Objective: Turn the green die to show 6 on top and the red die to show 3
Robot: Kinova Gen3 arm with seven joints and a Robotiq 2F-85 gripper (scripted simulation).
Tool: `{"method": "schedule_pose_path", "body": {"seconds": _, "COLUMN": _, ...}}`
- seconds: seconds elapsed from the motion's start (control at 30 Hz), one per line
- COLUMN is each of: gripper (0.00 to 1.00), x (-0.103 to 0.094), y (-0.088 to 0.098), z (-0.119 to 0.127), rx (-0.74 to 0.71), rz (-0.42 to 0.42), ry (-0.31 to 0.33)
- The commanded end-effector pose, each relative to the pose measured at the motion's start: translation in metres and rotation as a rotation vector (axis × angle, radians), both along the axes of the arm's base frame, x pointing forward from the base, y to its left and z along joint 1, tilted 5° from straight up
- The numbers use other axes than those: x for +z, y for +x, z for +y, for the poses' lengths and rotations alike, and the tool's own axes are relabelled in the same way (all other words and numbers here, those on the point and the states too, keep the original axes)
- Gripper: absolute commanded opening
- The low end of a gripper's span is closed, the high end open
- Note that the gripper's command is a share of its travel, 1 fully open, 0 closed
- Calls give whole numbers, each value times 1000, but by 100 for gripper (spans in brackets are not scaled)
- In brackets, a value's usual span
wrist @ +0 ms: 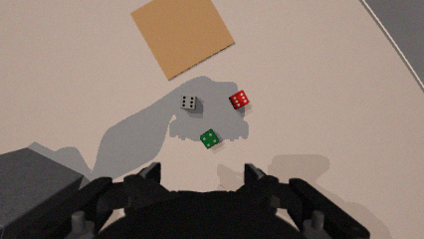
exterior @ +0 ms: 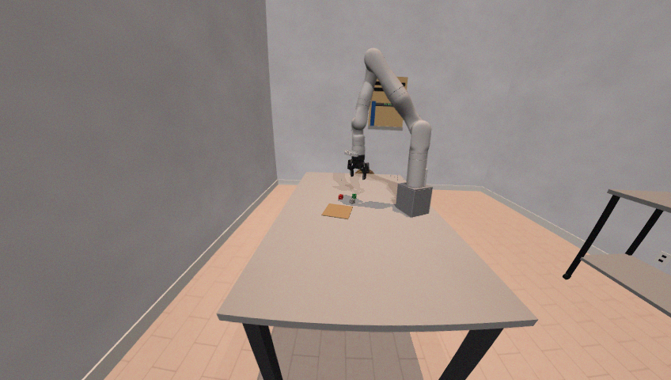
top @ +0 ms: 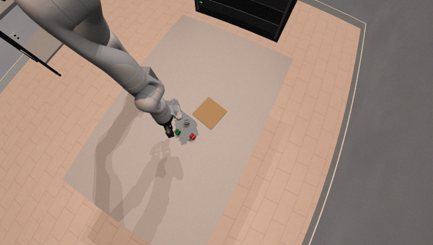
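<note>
The green die lies on the table with 4 on top. The red die lies on the table with 6 on top. The white die shows 6 on top. All three lie apart, off the mat. The tan square mat lies flat beside them. My gripper is open and empty, above the table near the green die.
The grey robot base stands on the table to one side of the dice. The arm's shadow falls across the table around the dice. A black shelf unit stands beyond the table edge.
</note>
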State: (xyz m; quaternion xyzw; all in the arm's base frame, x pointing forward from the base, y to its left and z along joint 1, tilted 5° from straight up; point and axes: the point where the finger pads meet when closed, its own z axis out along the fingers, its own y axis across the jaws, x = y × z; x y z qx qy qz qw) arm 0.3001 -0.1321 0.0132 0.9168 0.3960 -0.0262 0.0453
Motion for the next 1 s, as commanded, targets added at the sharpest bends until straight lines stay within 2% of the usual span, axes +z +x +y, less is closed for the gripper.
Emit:
{"method": "schedule_pose_path", "body": {"seconds": 0.0, "gripper": 100, "x": -4, "y": -3, "z": -2, "rx": 107, "rz": 19, "ry": 3}}
{"method": "schedule_pose_path", "body": {"seconds": 0.33, "gripper": 100, "x": -14, "y": -5, "z": -5, "rx": 748, "rz": 93, "ry": 8}}
{"method": "schedule_pose_path", "body": {"seconds": 0.4, "gripper": 100, "x": -14, "y": -5, "z": -5, "rx": 748, "rz": 93, "ry": 8}}
{"method": "schedule_pose_path", "body": {"seconds": 0.83, "gripper": 100, "x": -26, "y": 2, "z": -4, "rx": 1526, "rz": 151, "ry": 10}}
{"method": "schedule_pose_path", "body": {"seconds": 0.9, "gripper": 100, "x": -28, "y": 4, "z": -3, "rx": 1625, "rz": 156, "ry": 8}}
{"method": "schedule_pose_path", "body": {"seconds": 0.97, "gripper": 100, "x": -28, "y": 4, "z": -3, "rx": 1625, "rz": 156, "ry": 8}}
